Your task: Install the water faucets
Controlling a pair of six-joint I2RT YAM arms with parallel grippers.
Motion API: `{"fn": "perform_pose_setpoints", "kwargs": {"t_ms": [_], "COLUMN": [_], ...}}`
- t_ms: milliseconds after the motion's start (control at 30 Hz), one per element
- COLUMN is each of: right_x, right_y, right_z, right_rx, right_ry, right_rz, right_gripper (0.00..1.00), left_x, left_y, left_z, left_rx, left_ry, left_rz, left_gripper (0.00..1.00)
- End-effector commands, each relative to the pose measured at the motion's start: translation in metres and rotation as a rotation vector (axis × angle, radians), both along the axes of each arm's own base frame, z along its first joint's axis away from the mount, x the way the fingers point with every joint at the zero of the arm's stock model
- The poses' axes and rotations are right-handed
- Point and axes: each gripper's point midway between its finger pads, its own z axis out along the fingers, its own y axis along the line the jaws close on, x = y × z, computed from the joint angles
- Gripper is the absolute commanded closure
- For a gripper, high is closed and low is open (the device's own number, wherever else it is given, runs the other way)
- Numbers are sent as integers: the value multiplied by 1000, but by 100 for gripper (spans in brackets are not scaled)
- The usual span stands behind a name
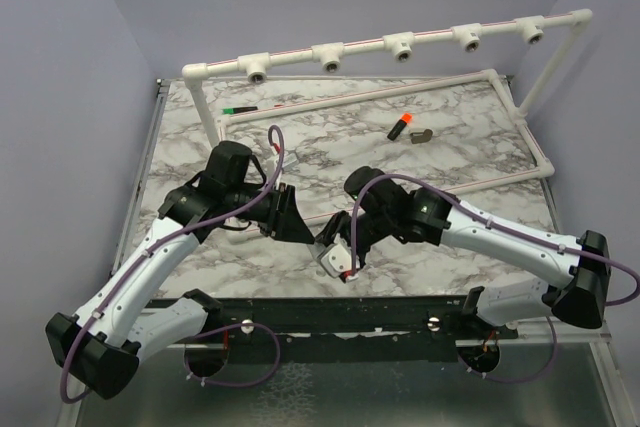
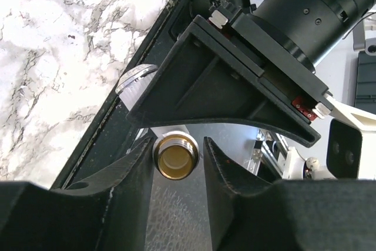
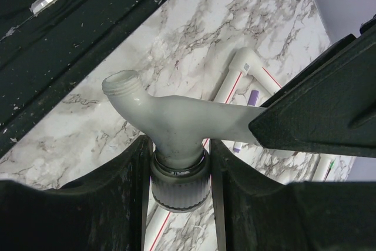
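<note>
The marble-patterned table (image 1: 470, 162) takes up the middle of the top view. Along its 12 o'clock edge a white pipe frame (image 1: 520, 142) carries a raised rail with five tee sockets (image 1: 401, 47), their mouths facing the arms.

The left arm (image 1: 150, 267) reaches in from 7 o'clock and the right arm (image 1: 500, 237) from 4 o'clock. They meet over the table's 6 o'clock edge, just past the black base rail (image 1: 340, 312).

The right gripper (image 3: 179, 144) pinches the faucet (image 3: 176, 119) at its round dark knob, a finger pressed to each side. The pale body forks above the knob, with a threaded spout at 10 o'clock and the other limb running to 3 o'clock behind a black finger of the left gripper (image 2: 177, 148). The left gripper's fingers are drawn in tight on the faucet's threaded stem, one on each flank, and the stem's ringed end shows. The right gripper's black body crosses directly above and hides part of the rest of the faucet from that camera. From the top, the two gripper heads cover most of the faucet.

A black stick with an orange tip (image 1: 400, 127) lies at 1 o'clock on the marble, well apart from the arms. A small grey piece (image 1: 421, 136) lies just beside it. A black stick with a green tip (image 1: 240, 108) lies at 11 o'clock near the frame's left post.
</note>
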Motion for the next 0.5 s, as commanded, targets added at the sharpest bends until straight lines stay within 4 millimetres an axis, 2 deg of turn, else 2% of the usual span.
{"fn": "perform_pose_setpoints", "kwargs": {"t_ms": [0, 167, 333, 467], "right_x": [2, 0, 0, 0], "right_y": [1, 1, 1, -2], "right_z": [7, 7, 10, 14], "right_rx": [16, 21, 41, 66], "right_ry": [-46, -54, -45, -41], "right_rz": [-8, -6, -29, -59], "right_gripper": [100, 100, 98, 88], "left_x": [-9, -9, -8, -8], "left_y": [-4, -3, -2, -2], "left_z": [2, -3, -6, -9], "left_rx": [-41, -29, -22, -16], "left_ry": [25, 34, 29, 29], "left_rz": [-59, -54, -46, -47], "left_gripper": [65, 100, 100, 100]}}
